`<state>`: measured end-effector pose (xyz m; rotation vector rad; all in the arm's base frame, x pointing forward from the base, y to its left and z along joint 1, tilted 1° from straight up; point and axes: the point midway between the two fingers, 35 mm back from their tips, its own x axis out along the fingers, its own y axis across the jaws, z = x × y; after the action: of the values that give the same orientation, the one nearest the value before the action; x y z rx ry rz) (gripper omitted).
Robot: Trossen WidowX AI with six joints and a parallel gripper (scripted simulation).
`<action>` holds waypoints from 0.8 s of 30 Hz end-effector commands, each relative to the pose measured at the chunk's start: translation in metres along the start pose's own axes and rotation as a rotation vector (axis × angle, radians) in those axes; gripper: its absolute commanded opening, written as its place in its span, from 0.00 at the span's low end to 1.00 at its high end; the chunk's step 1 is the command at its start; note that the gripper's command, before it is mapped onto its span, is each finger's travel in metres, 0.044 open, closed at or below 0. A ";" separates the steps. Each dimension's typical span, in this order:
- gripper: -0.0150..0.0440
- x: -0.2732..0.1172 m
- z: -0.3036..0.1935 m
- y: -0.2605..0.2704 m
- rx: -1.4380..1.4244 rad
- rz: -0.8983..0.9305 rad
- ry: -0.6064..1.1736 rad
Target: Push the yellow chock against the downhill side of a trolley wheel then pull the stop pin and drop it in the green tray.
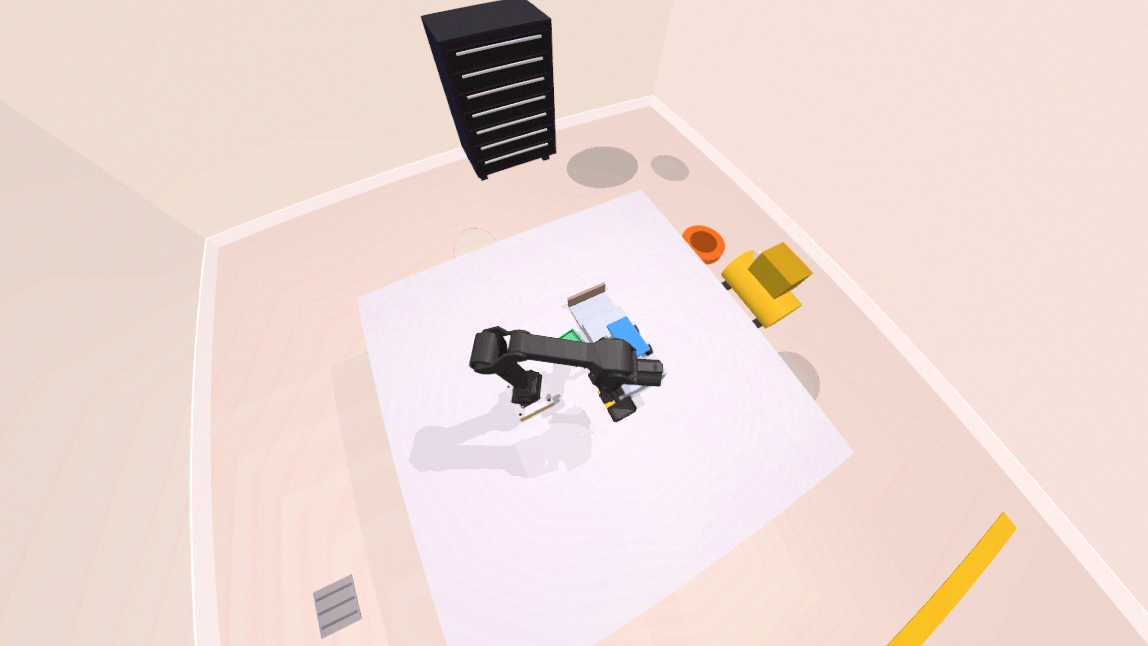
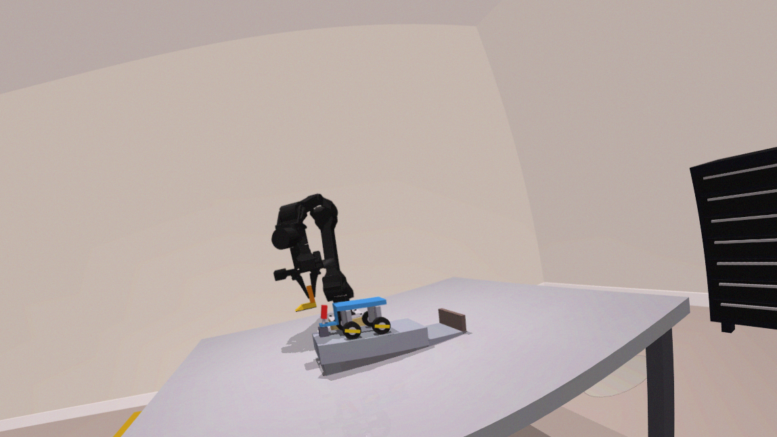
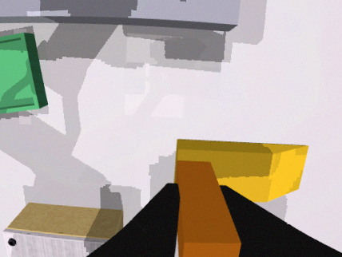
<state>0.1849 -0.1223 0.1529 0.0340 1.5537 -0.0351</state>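
My gripper [image 2: 311, 295] [image 3: 194, 195] is shut on the orange handle of the yellow chock [image 2: 306, 306] [image 3: 244, 168]. It holds the chock in the air, above the table and beside the ramp's uphill end. The blue-topped trolley [image 1: 628, 335] [image 2: 361, 303] stands on the grey ramp [image 1: 592, 314] [image 2: 374, 346] [image 3: 192, 12]. The red-headed stop pin [image 2: 323, 312] stands upright at the trolley's uphill end. The green tray [image 1: 569, 335] [image 3: 16, 76] lies beside the ramp, partly hidden by the arm in the top view. The chock's black rubber base cannot be made out.
A brown end board [image 1: 586, 294] [image 2: 451, 319] stands at the ramp's downhill end. The arm's base is on the table [image 1: 513, 546] [image 2: 543, 348], with a tan-topped block [image 3: 72, 219] near it in the wrist view. The arm reaches over the tray's side of the ramp.
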 end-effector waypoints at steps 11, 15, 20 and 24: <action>0.25 0.003 0.013 0.046 0.009 0.009 -0.001; 0.25 0.004 0.017 0.059 0.009 0.010 -0.002; 0.25 0.005 0.021 0.075 0.009 0.012 -0.002; 0.25 0.005 0.025 0.088 0.009 0.013 -0.003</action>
<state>0.2103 -0.0452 0.1487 0.0472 1.5523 -0.0348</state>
